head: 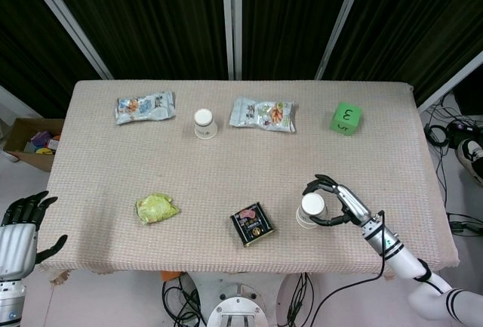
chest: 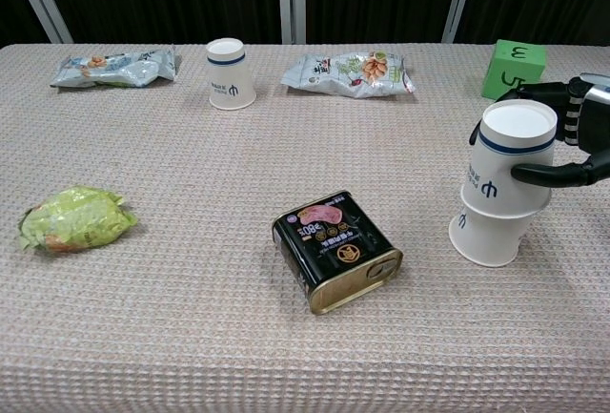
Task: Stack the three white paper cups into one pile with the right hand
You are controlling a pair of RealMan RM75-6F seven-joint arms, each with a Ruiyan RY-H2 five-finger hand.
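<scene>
Table [head: 226, 168], woven beige cloth. Two white paper cups [chest: 500, 194], upside down, blue-banded, nested at right of chest view; my right hand [chest: 572, 141] grasps the upper one. Third cup [chest: 231, 73], inverted, upper left. My left hand [head: 19, 225] hangs released, lower-left corner of head view.

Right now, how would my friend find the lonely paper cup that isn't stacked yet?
Look at the far edge of the table, by the dark curtains. Two snack bags lie there, the left snack bag and the right snack bag, and the lone cup stands upside down between them. It is the only white cup away from the robot hand.
</scene>
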